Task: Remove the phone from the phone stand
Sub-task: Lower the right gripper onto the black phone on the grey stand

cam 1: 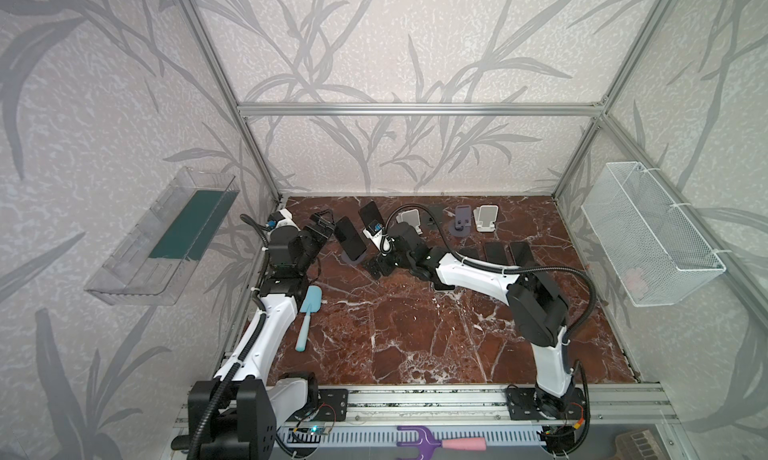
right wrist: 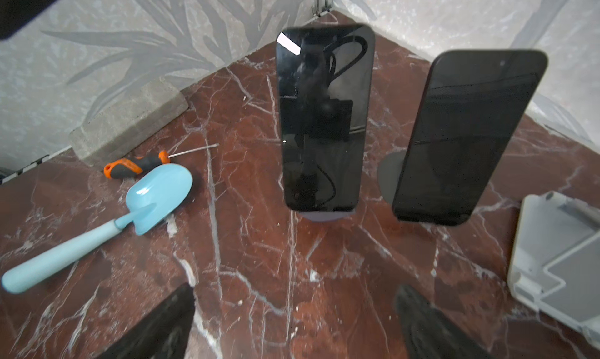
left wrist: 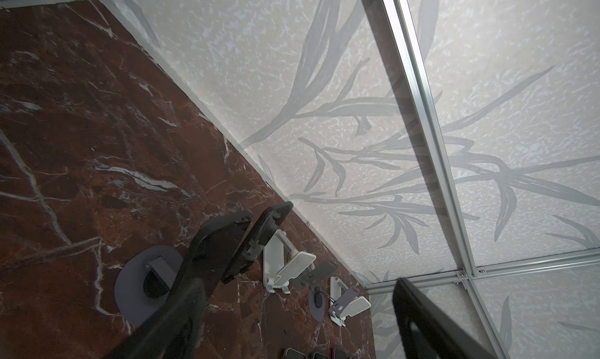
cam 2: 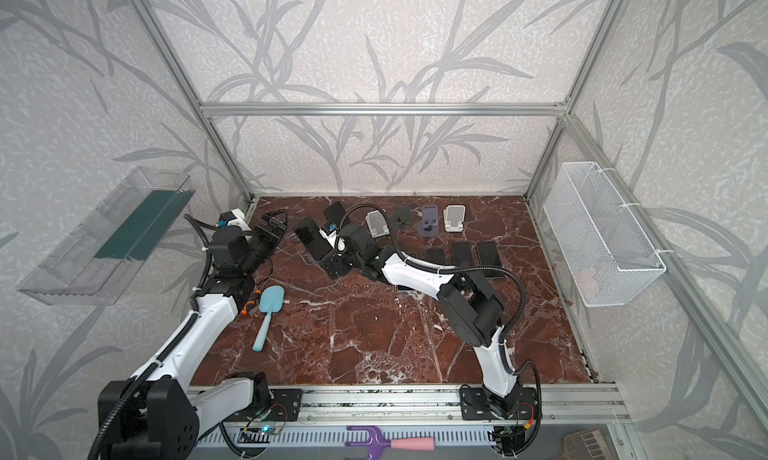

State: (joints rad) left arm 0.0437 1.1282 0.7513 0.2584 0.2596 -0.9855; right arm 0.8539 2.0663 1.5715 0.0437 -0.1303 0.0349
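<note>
I have the phone (right wrist: 324,120) square in the right wrist view. It stands upright, leaning back a little, dark screen toward the camera, with its lower edge seated in the lavender phone stand (right wrist: 321,217). The right pincer (right wrist: 292,321) is apart. Both of its fingers (right wrist: 159,325) show at the near edge, with only bare counter (right wrist: 259,260) between them. The phone sits ahead of that gap, near but not touching, and nothing is gripped. In both top views the right pincer hangs low over the counter, just to the front right of the stand's foot.

The left pincer (cam 1: 322,226) sits on the phone's other side, just beside its upper edge and toward the left wall. Its wrist view shows its fingers (left wrist: 431,321) well apart, with nothing clamped between them. The phone appears edge-on just past the other finger, which is blurred, and I cannot tell whether that finger touches it.

A second phone (right wrist: 467,136) leans on a dark round stand (right wrist: 391,175) just beyond the first, closer to the back wall. A blue trowel (right wrist: 97,230) and an orange-handled screwdriver (right wrist: 136,166) lie on the counter to the front left of the phone. A grey block (right wrist: 130,123) rests against the wall. Along the back stand several empty stands (cam 1: 486,218), and in front of them a row of phones lying flat (cam 1: 494,252).
</note>
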